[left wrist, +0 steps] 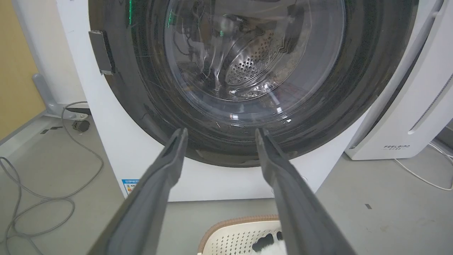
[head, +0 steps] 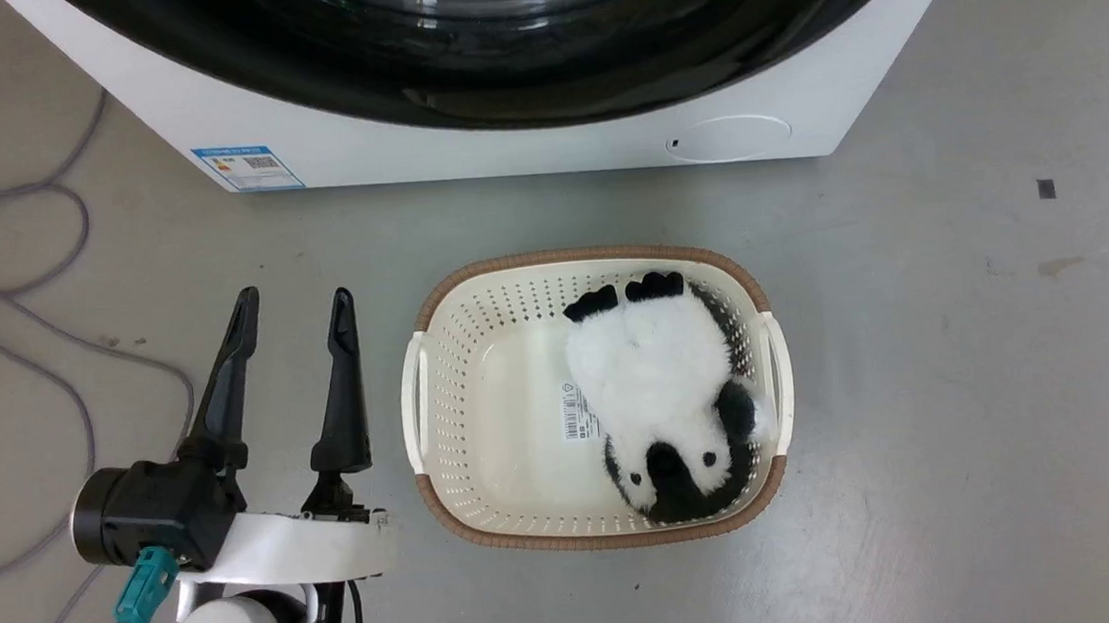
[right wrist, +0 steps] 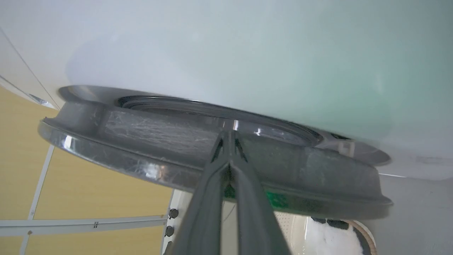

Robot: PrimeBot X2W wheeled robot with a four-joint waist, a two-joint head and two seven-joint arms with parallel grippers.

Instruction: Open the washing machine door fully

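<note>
Right claw (right wrist: 229, 136): pinched shut, holding nothing, tips at the door (right wrist: 148, 131) rim just ahead | Left claw (head: 295, 296): spread, empty, door well ahead | Door: likely heavy, stiff, slick; hook your tips behind its rim, don't pinch | Washing machine (right wrist: 247, 53): behind door

Pale grey floor (head: 971, 365), smooth, faintly scuffed, with a small dark mark (head: 1047, 189); loose grey cables (head: 87, 224) looping across it at the left; yellow wall (left wrist: 17, 71) behind, crossed by white rails (right wrist: 95, 223); a white FEELBAIR appliance (left wrist: 407, 117) standing at the right.
</note>
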